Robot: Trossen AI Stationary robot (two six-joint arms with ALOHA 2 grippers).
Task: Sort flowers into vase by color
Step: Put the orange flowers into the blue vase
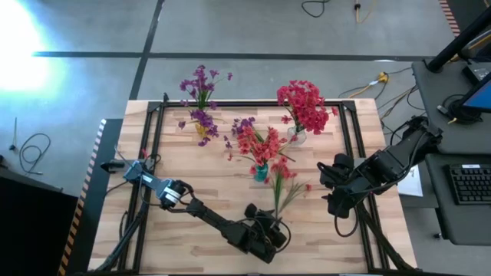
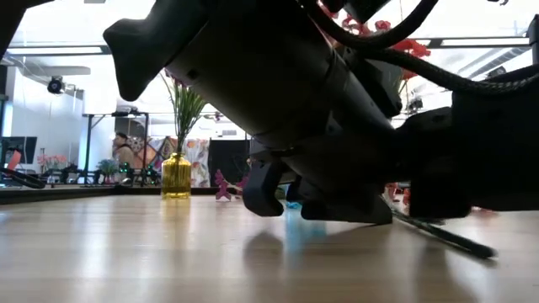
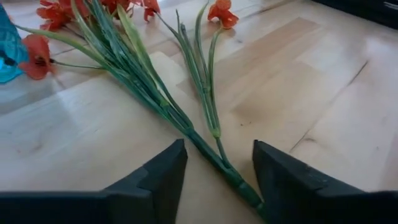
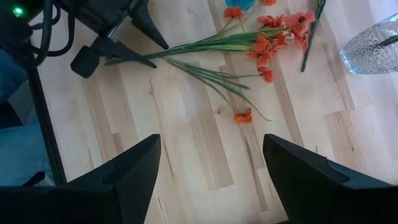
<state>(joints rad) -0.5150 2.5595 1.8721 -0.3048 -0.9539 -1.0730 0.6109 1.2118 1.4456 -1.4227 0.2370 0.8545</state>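
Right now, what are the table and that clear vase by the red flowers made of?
The table looks like pale wood with a smooth, slightly glossy finish: joined planks with visible grain. The vase looks like clear cut glass, perhaps plastic: see-through, with a faceted, glinting pattern.

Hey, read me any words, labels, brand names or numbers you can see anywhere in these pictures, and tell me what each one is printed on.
None can be read in any view.
Paper sheet beside the keyboard: any print is too small to read.
Room behind the yellow vase: any signs are too blurred to read.
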